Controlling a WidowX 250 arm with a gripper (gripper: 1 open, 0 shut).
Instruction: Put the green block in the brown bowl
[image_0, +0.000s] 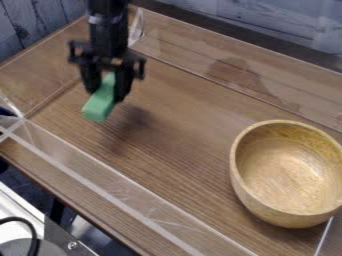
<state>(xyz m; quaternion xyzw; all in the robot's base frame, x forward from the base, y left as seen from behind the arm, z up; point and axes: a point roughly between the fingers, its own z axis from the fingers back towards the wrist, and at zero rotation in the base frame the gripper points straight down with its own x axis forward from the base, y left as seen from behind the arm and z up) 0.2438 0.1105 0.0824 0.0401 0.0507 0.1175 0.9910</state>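
Camera view from above and in front of the tabletop (187, 110), showing one arm with its end effector (106, 88) pointing straight down and pinching the green block (102, 101) between its two fingers (86, 80). The block hangs clear of the wood, with a soft shadow beneath it, and sits well apart from the brown bowl (289, 172), up and to the left of it. The bowl stands empty near the lower right edge of the tabletop.

The block appears to be a small rigid bar, probably light and of plain smooth finish; it should neither bend nor crush under the grip. Its smooth faces suggest some risk of slipping or pivoting if held near one end. The fingers close across its narrow width, on the upper part of the bar, so the lower part hangs below the fingertips and tilts slightly. A hold nearer the middle of its length would likely resist swinging best. The bowl's thick rim and deep hollow should tolerate a release from just above its centre, though a hard bar may bounce on wood.
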